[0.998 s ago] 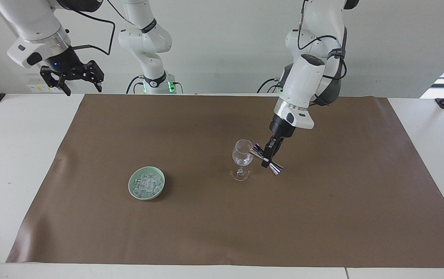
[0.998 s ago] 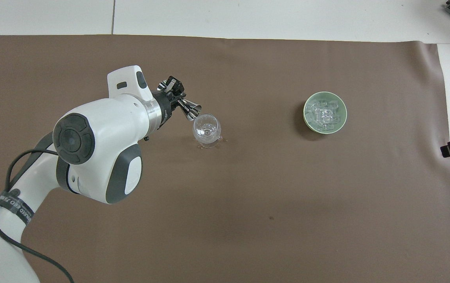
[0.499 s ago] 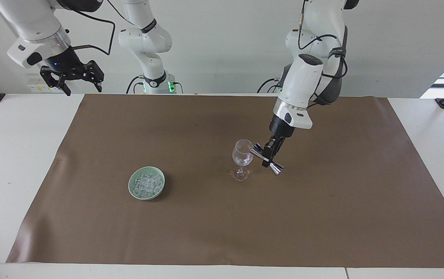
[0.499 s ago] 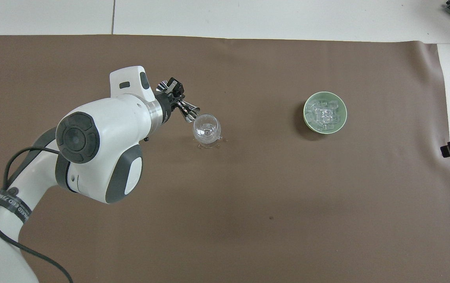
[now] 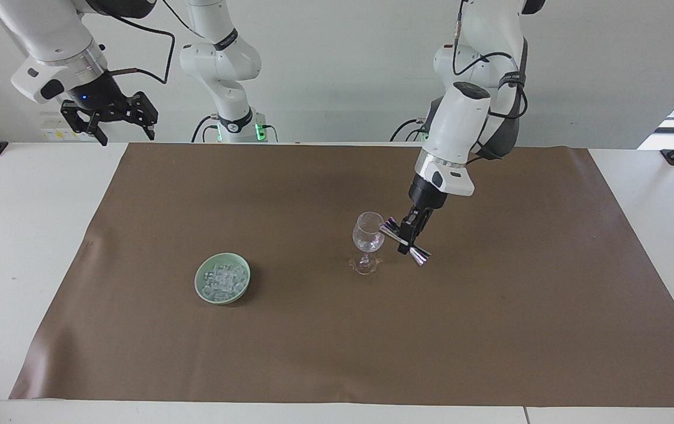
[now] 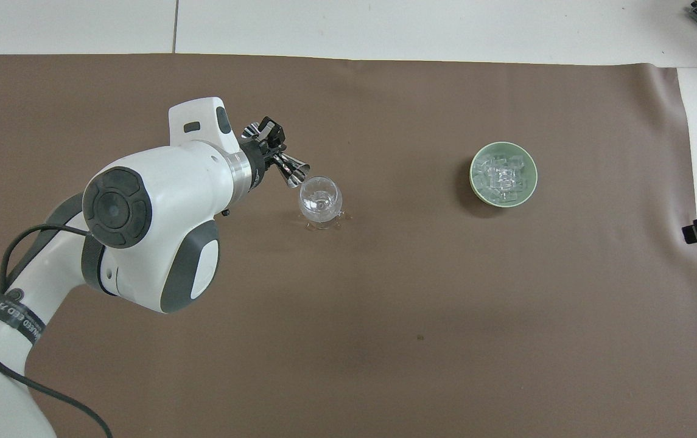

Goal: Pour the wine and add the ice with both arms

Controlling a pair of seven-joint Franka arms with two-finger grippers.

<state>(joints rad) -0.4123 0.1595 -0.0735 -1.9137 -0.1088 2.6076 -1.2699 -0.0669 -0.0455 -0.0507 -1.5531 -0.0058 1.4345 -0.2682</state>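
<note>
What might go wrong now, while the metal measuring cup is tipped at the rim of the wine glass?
1. The left hand holds the metal jigger tilted at the rim of the stemmed glass; a small push could tip the glass over.
2. The jigger's mouth sits at the rim's edge, so liquid may spill onto the brown mat.
3. The right hand waits open, away from the bowl of ice.

You have two cameras. One sits high across the table and looks back at the robots, far enough to take in the whole brown mat (image 5: 337, 353) and both arms. The other hangs high over the robots' own end and looks steeply down, closer in. Both see the mat, the stemmed glass (image 5: 368, 234) (image 6: 320, 199) just beside the left gripper's fingertips, and the green bowl (image 5: 222, 292) (image 6: 475, 182).
</note>
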